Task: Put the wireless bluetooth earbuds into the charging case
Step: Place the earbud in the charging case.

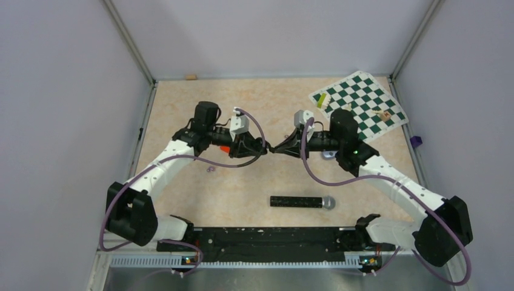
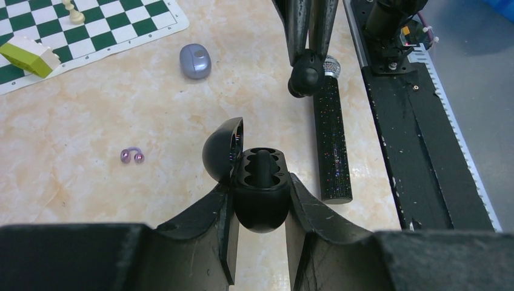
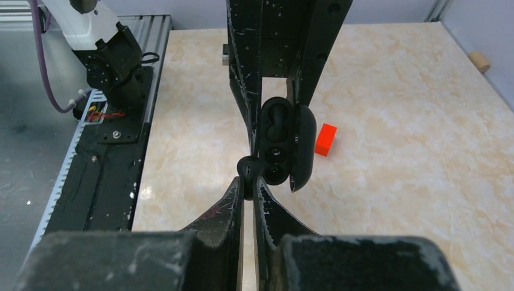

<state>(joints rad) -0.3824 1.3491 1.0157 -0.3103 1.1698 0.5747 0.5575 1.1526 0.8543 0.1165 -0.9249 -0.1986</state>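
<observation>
We see the pale marbled table (image 1: 254,182) under both arms; the green-and-white chessboard (image 1: 360,103) lies well beyond the right claw (image 3: 248,182), and the long black microphone (image 1: 301,202) lies on the table near both claws, on the side of the arm bases. The left claw (image 2: 260,191) is clamped on the charging case (image 2: 262,212), a glossy black oval pod held off the table between its two fingers; its lid is swung open to one side and its two dark wells face the right claw. The red block (image 3: 326,139) lies just behind the left claw; the grey-blue disc (image 2: 195,60) lies near the right claw. The right claw is pinched together on one earbud (image 3: 250,167), a tiny black rounded bud at its very tips; the bud sits just beside the rim of the case's mouth, and whether they touch we cannot tell. The tiny purple rings (image 2: 132,156) lie on the table near the left claw.
</observation>
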